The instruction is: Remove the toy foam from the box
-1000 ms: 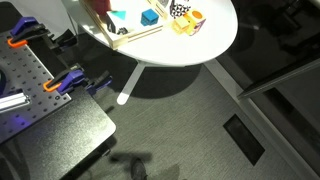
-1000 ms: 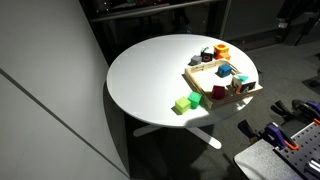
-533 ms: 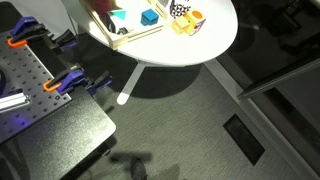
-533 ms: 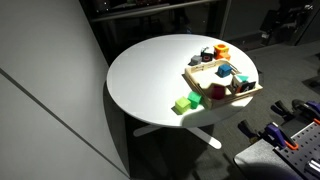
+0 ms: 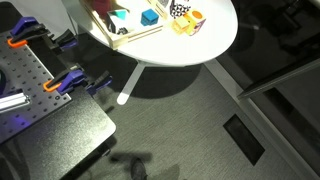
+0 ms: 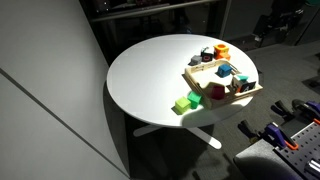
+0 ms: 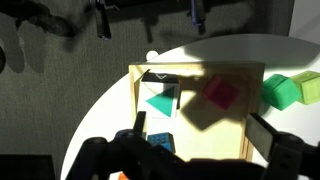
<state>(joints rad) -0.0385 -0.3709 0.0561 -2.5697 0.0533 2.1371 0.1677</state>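
Note:
The toy foam (image 7: 160, 104), a white block with a cyan triangle on its face, lies in the box (image 7: 196, 68), a shallow light-wood tray on the round white table. It also shows in an exterior view (image 5: 118, 15). A pink piece (image 7: 220, 93) and a darker blue block (image 7: 160, 143) lie in the same tray. My gripper (image 7: 203, 135) is open and empty. It hovers well above the tray's near side, and its shadow falls across the tray floor. In an exterior view the arm (image 6: 275, 20) reaches in from the upper right, beyond the table edge.
Two green blocks (image 7: 285, 90) sit on the table just outside the tray, and they show in an exterior view too (image 6: 183, 103). Orange-yellow blocks and a black-and-white patterned block stand beside the tray. A perforated bench with orange clamps (image 5: 65, 82) is nearby.
The arm has moved in from the right edge of an exterior view toward the table. The tray and blocks have not moved.

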